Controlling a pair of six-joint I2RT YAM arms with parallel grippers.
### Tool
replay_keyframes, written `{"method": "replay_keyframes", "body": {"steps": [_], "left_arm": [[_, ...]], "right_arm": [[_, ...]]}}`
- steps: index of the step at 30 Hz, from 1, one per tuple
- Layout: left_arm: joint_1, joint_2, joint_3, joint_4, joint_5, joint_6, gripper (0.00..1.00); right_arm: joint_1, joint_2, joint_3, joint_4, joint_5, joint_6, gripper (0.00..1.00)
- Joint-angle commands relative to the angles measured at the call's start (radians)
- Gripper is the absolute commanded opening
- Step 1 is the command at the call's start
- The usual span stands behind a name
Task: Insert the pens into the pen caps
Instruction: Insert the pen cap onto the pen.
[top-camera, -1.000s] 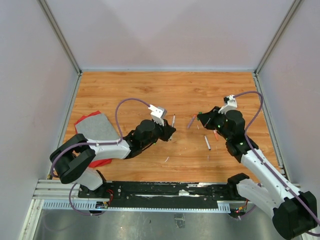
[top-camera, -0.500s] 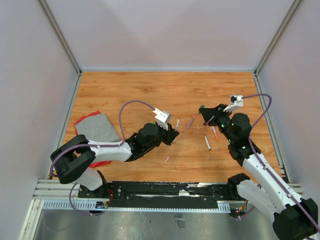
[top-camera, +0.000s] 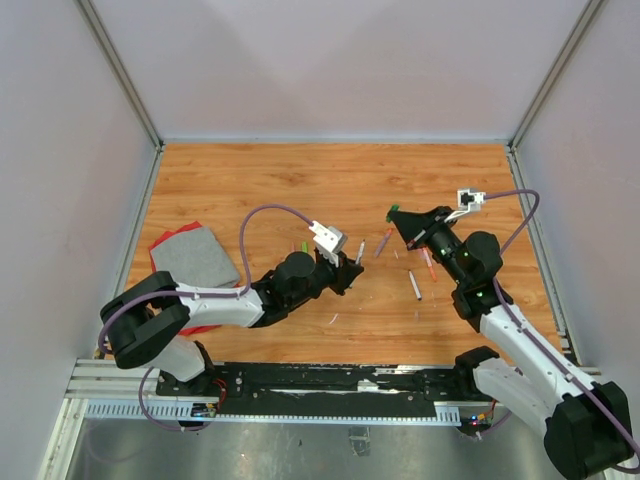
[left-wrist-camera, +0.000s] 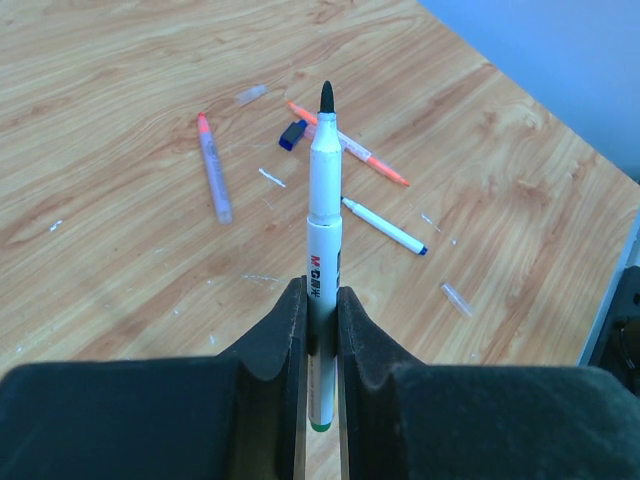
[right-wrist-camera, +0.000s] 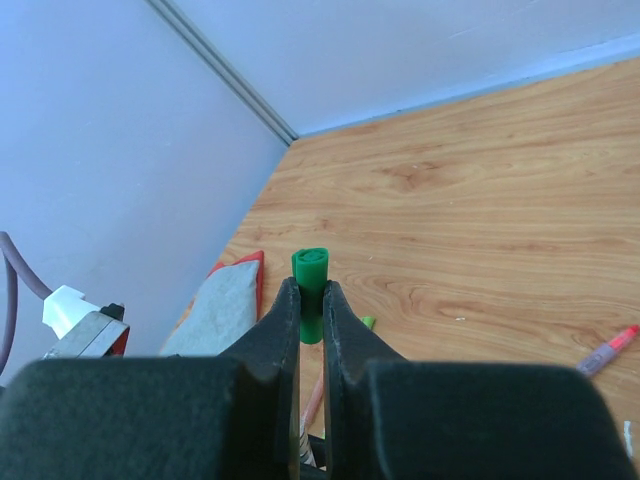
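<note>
Both arms have swung in toward each other over the last second. The white pen (left-wrist-camera: 323, 230) in the left claw (left-wrist-camera: 320, 296) has travelled right, toward the middle of the worktop (top-camera: 330, 180). The green cap (right-wrist-camera: 311, 275) in the right claw (right-wrist-camera: 311, 300) has turned and come up and leftward to face it, so the gap between pen and cap is narrower than it was, though the two do not touch. The white pen sticks straight out from between the left claw's fingers, which pinch its lower barrel. Its dark tip is bare and points away from the wrist, and a green end shows below the grip. The right claw's fingers are pressed tight on the green cap, whose round end pokes out past the fingertips. In the left wrist view, more of the set lies on the worktop beyond the held pen. An orange-tipped pen (left-wrist-camera: 213, 168) with a pale barrel is to the left. A slim orange pen (left-wrist-camera: 372, 164) lies just beside a small blue cap (left-wrist-camera: 292, 134), and a thin white pen (left-wrist-camera: 385, 226) with a dark blue tip lies nearer the worktop's edge. One clear cap (left-wrist-camera: 250, 95) lies farther back, and another is off to the right, both apart from the pens. At the worktop's left side, well apart from all this, a grey cloth (top-camera: 195, 258) lies over a red cloth (top-camera: 163, 241).
</note>
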Motion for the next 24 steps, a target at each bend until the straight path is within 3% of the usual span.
{"method": "replay_keyframes", "body": {"steps": [1, 12, 24], "left_arm": [[-0.016, -0.034, -0.022, 0.085, 0.014, 0.034, 0.0], [-0.02, -0.032, -0.018, 0.081, 0.014, 0.039, 0.01], [-0.02, -0.03, -0.015, 0.074, 0.0, 0.036, 0.0]], "right_arm": [[-0.014, 0.018, -0.026, 0.157, -0.083, 0.036, 0.01], [-0.012, 0.09, -0.013, 0.154, -0.133, 0.053, 0.01], [0.0, 0.158, -0.028, 0.279, -0.241, 0.067, 0.01]]}}
